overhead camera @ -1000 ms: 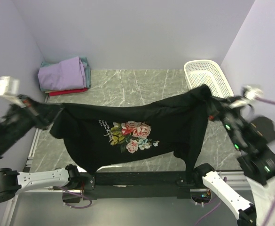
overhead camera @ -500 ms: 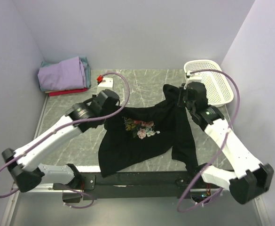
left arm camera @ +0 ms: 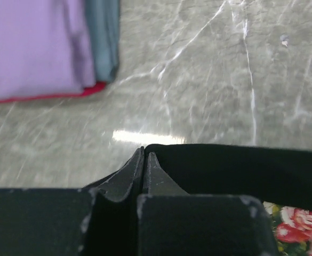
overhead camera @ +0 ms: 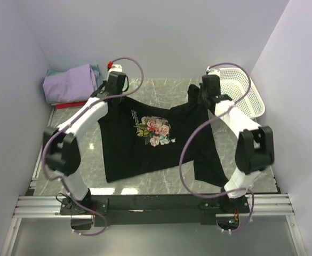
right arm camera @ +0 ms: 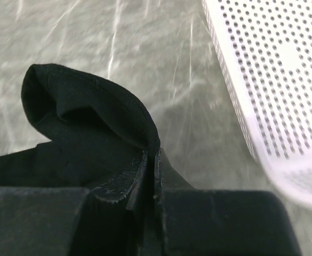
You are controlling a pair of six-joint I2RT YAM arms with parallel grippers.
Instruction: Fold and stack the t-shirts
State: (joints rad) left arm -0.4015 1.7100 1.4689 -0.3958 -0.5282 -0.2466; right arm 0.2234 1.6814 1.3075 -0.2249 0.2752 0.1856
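Draped print-up just right of the folded stack (overhead camera: pixel 73 85): black t-shirt (overhead camera: pixel 145 149), held by two top corners. Clamped tight on the edge nearest the stack, left gripper (left arm camera: pixel 144 156); closed on a bunched fold farthest from it, right gripper (right arm camera: pixel 153 156). Liable to settle wrinkled and skewed from that bunching, or to slip free under a hard tug.
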